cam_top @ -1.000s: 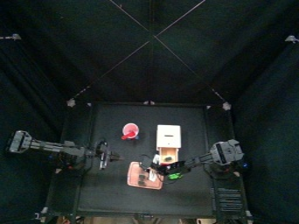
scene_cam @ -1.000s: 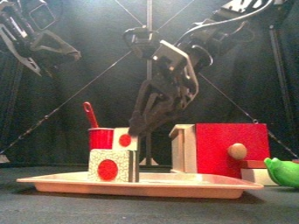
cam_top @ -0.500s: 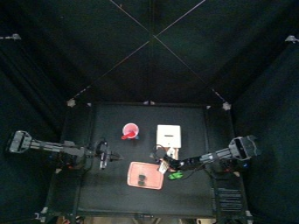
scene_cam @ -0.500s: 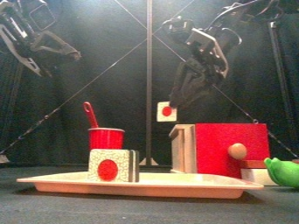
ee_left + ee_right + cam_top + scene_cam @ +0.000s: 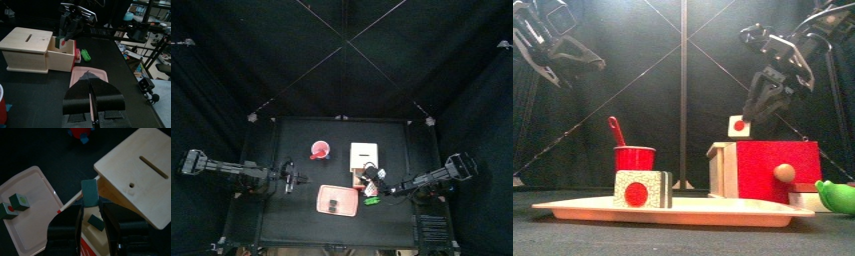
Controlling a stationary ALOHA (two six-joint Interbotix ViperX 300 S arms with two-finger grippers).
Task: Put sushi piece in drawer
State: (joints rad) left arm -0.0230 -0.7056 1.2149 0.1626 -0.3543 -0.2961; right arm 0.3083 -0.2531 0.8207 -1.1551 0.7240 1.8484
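Observation:
My right gripper is shut on a sushi piece, a white cube with a red dot, and holds it just above the drawer. The drawer is a cream box with a red front and stands pulled open. In the right wrist view the sushi piece sits between my jaws beside the drawer's slotted top. The top view shows the right gripper at the drawer's front. Two more sushi pieces stand on the pink tray. My left gripper rests shut at the table's left.
A red cup with a spoon stands behind the tray. A green object lies at the right, beside the drawer's front. The tray lies near the table's front edge.
My right gripper has lifted a sushi piece off the tray and carried it up and to the right, over the open drawer. The left arm has not moved.

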